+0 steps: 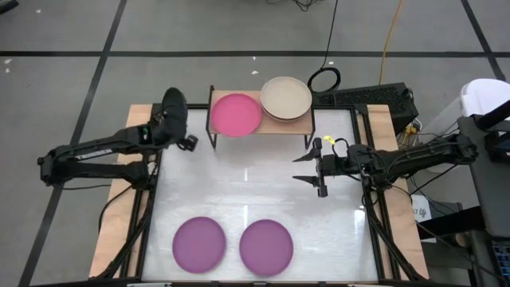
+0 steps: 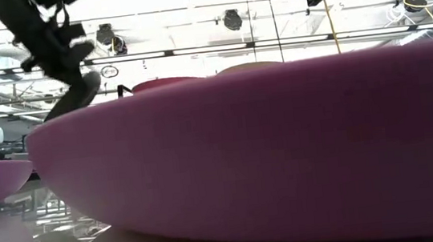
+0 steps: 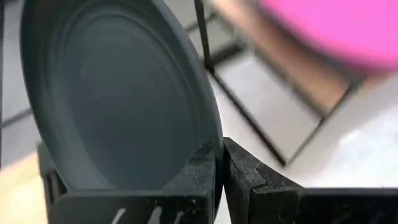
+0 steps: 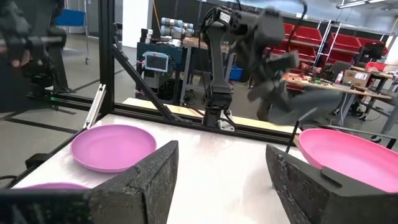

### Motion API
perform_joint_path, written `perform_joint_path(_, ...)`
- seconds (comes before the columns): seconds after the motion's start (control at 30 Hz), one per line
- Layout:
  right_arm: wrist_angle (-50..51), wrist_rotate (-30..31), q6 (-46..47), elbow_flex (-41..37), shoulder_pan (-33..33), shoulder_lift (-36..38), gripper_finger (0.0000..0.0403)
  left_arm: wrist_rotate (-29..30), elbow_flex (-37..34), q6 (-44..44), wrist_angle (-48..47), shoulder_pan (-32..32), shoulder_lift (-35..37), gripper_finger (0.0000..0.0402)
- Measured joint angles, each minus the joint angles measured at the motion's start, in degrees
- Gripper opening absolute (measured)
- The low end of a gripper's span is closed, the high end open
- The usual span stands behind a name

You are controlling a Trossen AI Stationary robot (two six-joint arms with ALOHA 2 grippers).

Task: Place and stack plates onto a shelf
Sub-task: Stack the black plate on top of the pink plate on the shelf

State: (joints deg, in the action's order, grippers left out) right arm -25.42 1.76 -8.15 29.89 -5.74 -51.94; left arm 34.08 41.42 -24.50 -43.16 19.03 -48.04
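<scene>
My left gripper (image 3: 219,180) is shut on a black plate (image 3: 124,93) and holds it in the air just left of the shelf (image 1: 259,127); the low view shows the same black plate (image 2: 76,91). On the shelf's wood top lie a magenta plate (image 1: 235,114) and a beige plate (image 1: 285,98), the beige one on top of another plate. Two purple plates (image 1: 198,243) (image 1: 266,245) rest flat on the table near its near edge. My right gripper (image 1: 315,166) is open, right of the table's middle, and touches nothing. My left gripper pinches the black plate by its rim (image 3: 208,140), one finger on the hollow face and the other behind it. The plate is lifted clear and stands nearly on edge, reaching forward past the fingertips.
The shelf's thin black legs (image 3: 205,37) stand close beside the held plate. The white table top (image 1: 255,183) lies bare between the shelf and the purple plates. Cables and a keyboard (image 1: 366,97) sit beyond the far right corner. The low view is mostly filled by one purple plate (image 2: 284,146).
</scene>
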Motion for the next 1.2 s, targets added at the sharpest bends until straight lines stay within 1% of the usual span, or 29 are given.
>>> perform_joint_path(0.07, 0.01, 0.00, -0.08, 0.00, 0.00, 0.00, 0.0221, 0.82, 2.77, 3.53, 1.23, 0.00, 0.53, 0.0013)
perform_joint_path(0.17, -0.07, 0.38, -0.26, 0.00, 0.04, 0.00, 0.0221, 0.90, 7.14, 10.60, 6.11, -0.62, -0.12, 0.0013)
perform_joint_path(0.27, -0.48, 1.42, -0.84, 0.00, 0.02, 0.00, 0.0222, 0.08, 11.78, 18.70, 11.24, -2.17, -2.99, 0.0012)
perform_joint_path(0.37, -1.37, 1.44, -0.97, 0.02, 0.02, 0.00, 0.0221, -1.41, 16.98, 26.16, 13.58, -3.97, -7.81, 0.0012)
perform_joint_path(0.53, -1.45, 1.43, -1.33, 0.02, 0.02, 0.00, 0.0222, -4.24, 25.33, 38.74, 12.76, -6.85, -18.72, 0.0012)
perform_joint_path(0.63, -1.34, 1.43, -1.19, 0.02, 0.02, 0.00, 0.0221, -5.57, 29.64, 47.21, 9.38, -8.21, -25.20, 0.0012)
perform_joint_path(0.73, -1.35, 1.39, -0.93, 0.02, 0.02, 0.00, 0.0221, -5.64, 32.84, 53.27, 4.73, -9.24, -30.93, 0.0012)
perform_joint_path(0.83, -0.91, 1.31, -0.93, 0.02, 0.02, 0.00, 0.0221, -5.74, 34.66, 56.66, 0.21, -9.52, -35.18, 0.0012)
perform_joint_path(0.93, -0.82, 1.27, -0.91, 0.02, 0.02, 0.00, 0.0221, -5.72, 35.22, 58.40, -2.01, -8.98, -37.90, 0.0012)
perform_joint_path(1.0, -0.70, 1.25, -0.91, 0.02, 0.02, 0.02, 0.0222, -5.72, 35.22, 58.72, -2.72, -8.69, -38.67, 0.0014)
perform_joint_path(1.07, -0.45, 1.25, -0.91, 0.02, 0.02, 0.01, 0.0221, -6.10, 35.24, 58.63, -3.24, -8.48, -38.75, 0.0024)
perform_joint_path(1.2, -0.45, 1.25, -0.95, 0.02, 0.02, 0.02, 0.0221, -9.39, 35.29, 58.30, -3.45, -8.59, -38.26, 0.0050)
